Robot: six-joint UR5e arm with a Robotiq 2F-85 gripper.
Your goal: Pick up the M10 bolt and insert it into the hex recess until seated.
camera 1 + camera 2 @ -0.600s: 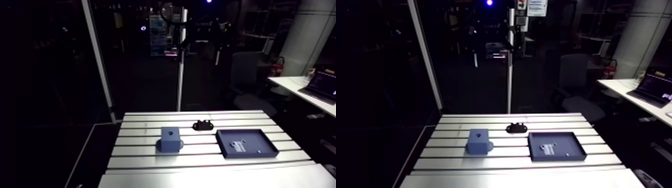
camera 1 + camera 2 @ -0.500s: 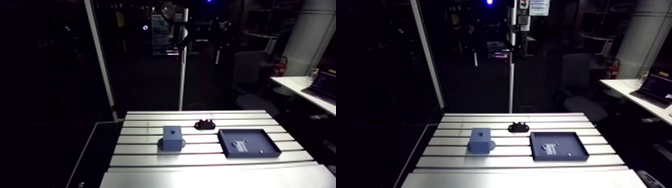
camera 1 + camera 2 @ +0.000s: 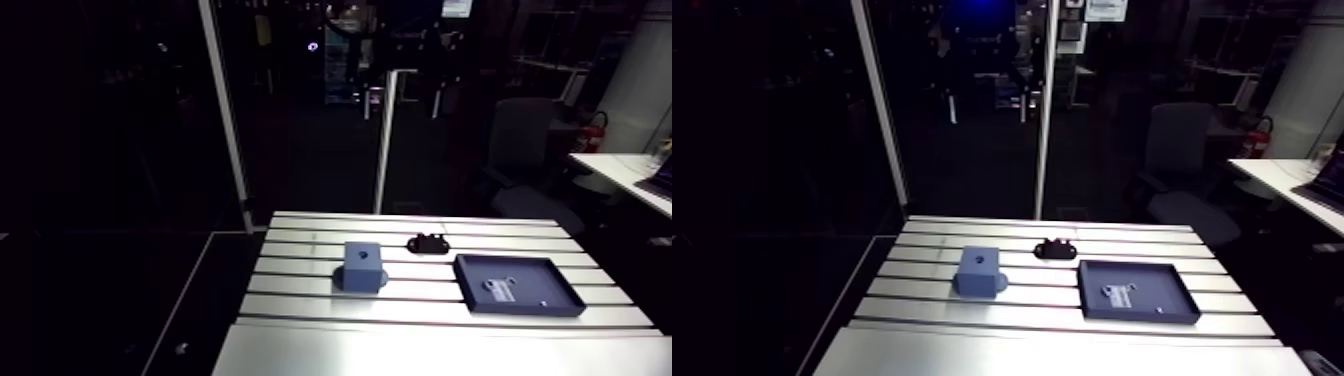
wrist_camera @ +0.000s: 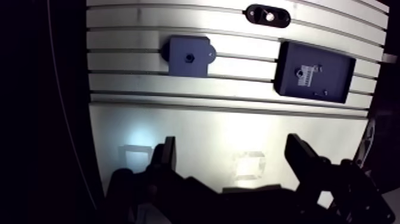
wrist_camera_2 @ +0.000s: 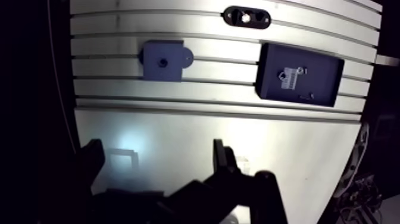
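Gripper [image 4: 231, 159] spread wide, nothing betw. fingers [image 4: 165, 156]. Hanging over bare near strip of table [image 4: 196, 122], well short of all parts.

Ahead, mid-table: blue block [image 3: 363, 266] w/ dark recess [image 4: 188, 58] in top face, empty as far as visible. Beside block, toward right edge: dark tray [image 4: 336, 74] w/ pale label [image 4: 303, 72] and a few small bits [image 4: 325, 92]. Bolt prob. among them, too small to tell. Beyond, near far edge: black part [image 4: 268, 15], apart from both.

Progress, as judged: nothing of task done yet, i.e. no grasp, no lift, no insertion. Approach stage only. Left to do: reach over to tray, find & pinch bolt, carry to block, line up w/ hex, press down till seated.
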